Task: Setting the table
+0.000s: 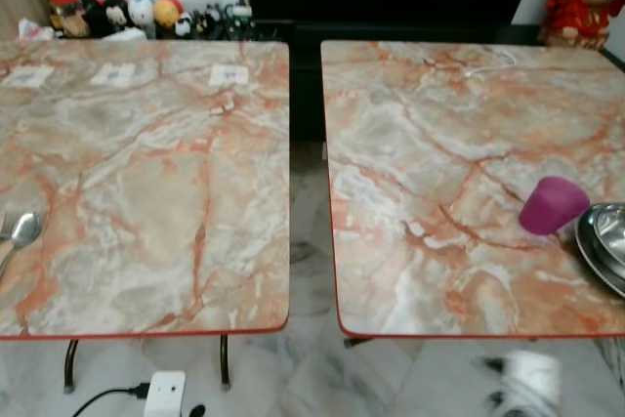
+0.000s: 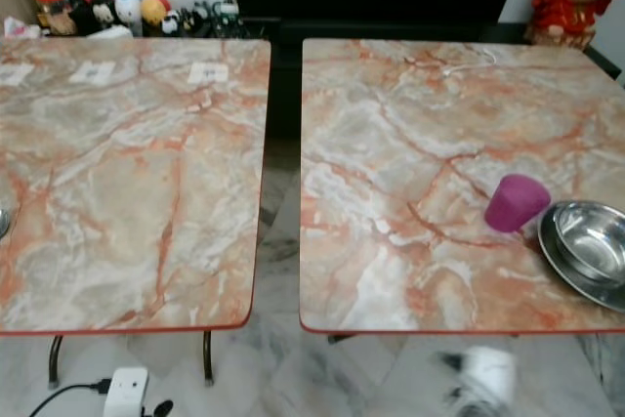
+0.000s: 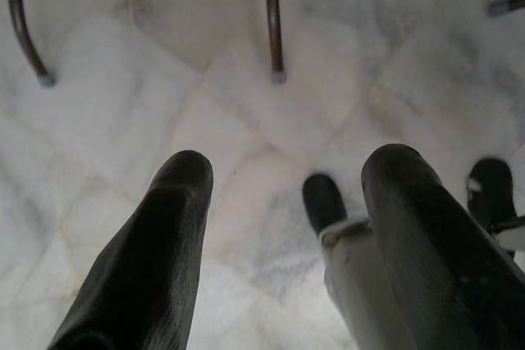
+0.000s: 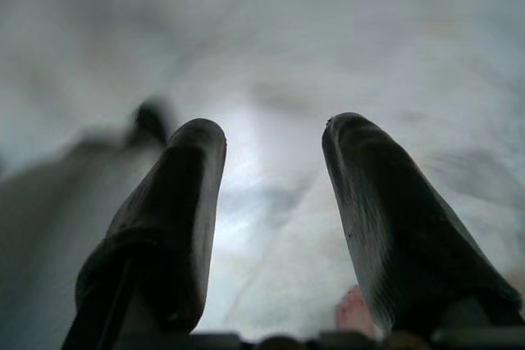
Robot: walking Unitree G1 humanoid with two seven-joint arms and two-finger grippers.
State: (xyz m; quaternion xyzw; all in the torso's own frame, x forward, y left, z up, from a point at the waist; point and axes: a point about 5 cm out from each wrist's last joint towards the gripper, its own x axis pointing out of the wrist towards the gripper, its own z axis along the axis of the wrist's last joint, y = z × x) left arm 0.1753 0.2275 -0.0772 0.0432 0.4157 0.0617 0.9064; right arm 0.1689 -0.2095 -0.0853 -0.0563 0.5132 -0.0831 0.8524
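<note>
You have two square marble-patterned tables with red edging side by side, the left table point(image 1: 146, 173) and the right table point(image 1: 439, 163), parted by a narrow gap with pale tiled floor point(image 3: 246, 120) beneath. The tableware sits at the outer margins: a magenta plastic cup point(image 2: 516, 202) stands mouth-down on the right table, just beside a round stainless-steel bowl point(image 2: 591, 241) nested in a shallow steel plate point(image 2: 562, 266) at the right edge, and a steel spoon point(image 1: 23, 231) lies at the far left edge of the left table. Three small white paper labels point(image 1: 229, 73) lie along the back of the left table. Both arms hang low: the left tool point(image 3: 283, 202) is released, fingers apart over the floor near a table leg point(image 3: 273, 22), and the right tool point(image 4: 271, 202) is likewise released and grasping nothing. Judged risks: the bowl and plate lie close to the table edge, so a sideways nudge on approach could push them off; the inverted cup touches or nearly touches the bowl, and a careless reach for either could topple it. Raising either arm from below could strike the table edge.
</note>
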